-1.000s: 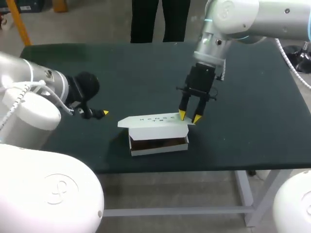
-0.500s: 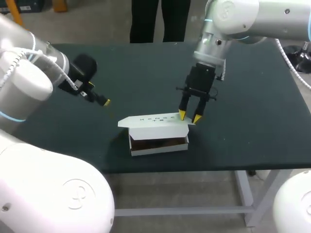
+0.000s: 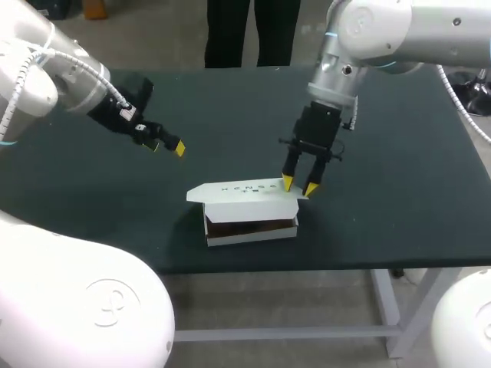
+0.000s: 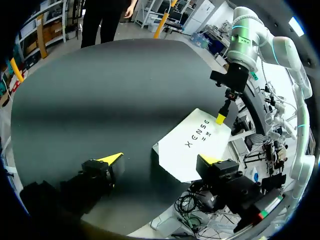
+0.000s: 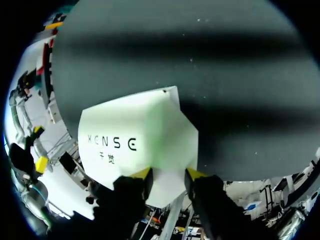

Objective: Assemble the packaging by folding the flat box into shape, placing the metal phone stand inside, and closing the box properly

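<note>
A white box [image 3: 251, 221] stands near the table's front edge, its printed lid [image 3: 242, 190] raised flat over a dark opening whose contents I cannot make out. My right gripper [image 3: 300, 185] points down at the lid's right end, one yellow tip on either side of it. In the right wrist view the lid's [image 5: 137, 140] tapered end fills the gap of that gripper [image 5: 168, 174]. My left gripper [image 3: 170, 145] hangs open above the table, left of the box and apart from it. From the left wrist view its own gripper [image 4: 160, 160] gapes wide, with the lid [image 4: 197, 142] ahead.
The dark table [image 3: 399, 176] stretches wide to the right and behind the box. The box sits close to the front edge [image 3: 330, 264]. A person stands beyond the far edge, not reaching over it.
My left arm has turned its open gripper, which has otherwise moved only slightly over the table. The right gripper and the box have stayed put.
</note>
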You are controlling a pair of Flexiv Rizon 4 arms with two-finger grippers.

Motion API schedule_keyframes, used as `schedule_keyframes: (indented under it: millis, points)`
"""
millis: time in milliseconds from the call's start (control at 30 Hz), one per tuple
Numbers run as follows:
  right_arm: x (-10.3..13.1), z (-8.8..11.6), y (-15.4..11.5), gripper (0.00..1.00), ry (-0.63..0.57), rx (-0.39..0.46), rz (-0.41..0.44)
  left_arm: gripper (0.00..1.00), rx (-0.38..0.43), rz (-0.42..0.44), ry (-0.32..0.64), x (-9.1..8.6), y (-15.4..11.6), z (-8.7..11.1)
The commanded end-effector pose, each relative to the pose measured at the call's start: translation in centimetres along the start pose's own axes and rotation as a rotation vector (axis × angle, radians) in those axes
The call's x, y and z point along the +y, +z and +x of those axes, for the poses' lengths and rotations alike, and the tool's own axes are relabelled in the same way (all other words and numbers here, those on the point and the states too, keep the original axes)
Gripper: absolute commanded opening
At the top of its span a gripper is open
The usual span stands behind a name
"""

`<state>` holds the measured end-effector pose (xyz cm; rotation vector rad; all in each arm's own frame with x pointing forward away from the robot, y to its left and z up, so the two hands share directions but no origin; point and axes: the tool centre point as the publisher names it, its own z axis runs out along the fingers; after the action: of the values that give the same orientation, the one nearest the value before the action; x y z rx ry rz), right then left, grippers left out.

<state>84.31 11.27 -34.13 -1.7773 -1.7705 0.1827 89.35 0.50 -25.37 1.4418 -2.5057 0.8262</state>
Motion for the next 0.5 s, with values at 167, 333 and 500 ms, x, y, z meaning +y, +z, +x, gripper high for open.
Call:
schedule_keyframes:
  millis: [167,333,500]
  points:
    - [-0.1,-0.3,0.4,0.46,0.000,0.005,-0.015,1.00,-0.231,-0.247,-0.294,0.5,1.3,0.8]
    - [-0.1,-0.3,0.5,0.46,0.007,0.001,-0.036,1.00,-0.285,-0.247,-0.334,0.7,1.8,0.9]
    - [-0.2,-0.4,0.5,0.46,0.004,0.005,-0.044,1.00,-0.285,-0.247,-0.334,0.7,1.8,0.9]
